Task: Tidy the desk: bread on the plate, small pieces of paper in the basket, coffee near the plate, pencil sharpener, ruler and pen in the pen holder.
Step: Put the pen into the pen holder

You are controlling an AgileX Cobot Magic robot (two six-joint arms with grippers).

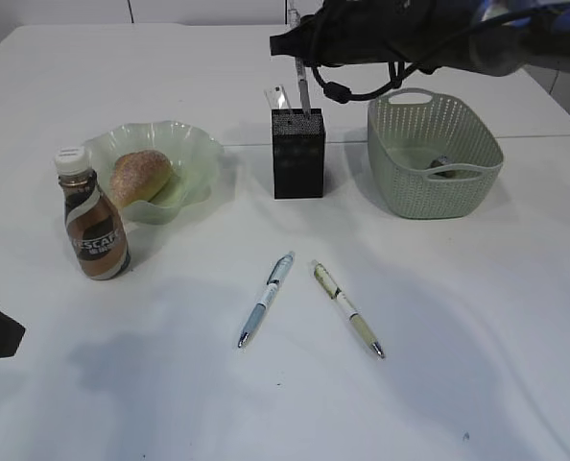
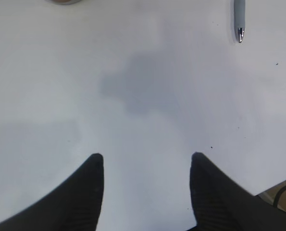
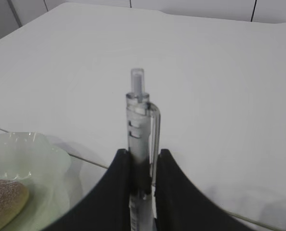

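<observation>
R gripper (image 3: 142,168) clamped on a clear pen (image 3: 142,125), upright over the black mesh pen holder (image 1: 297,154). Pen's light, stiff, slick plastic, so I'd grip mid-barrel. L gripper (image 2: 147,166) open, empty, above the desk (image 2: 133,96).

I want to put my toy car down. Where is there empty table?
The widest bare patch is the near desk, in front of the two pens. Also between the coffee and pens. It is crowded around the plate, pen holder and basket.
</observation>
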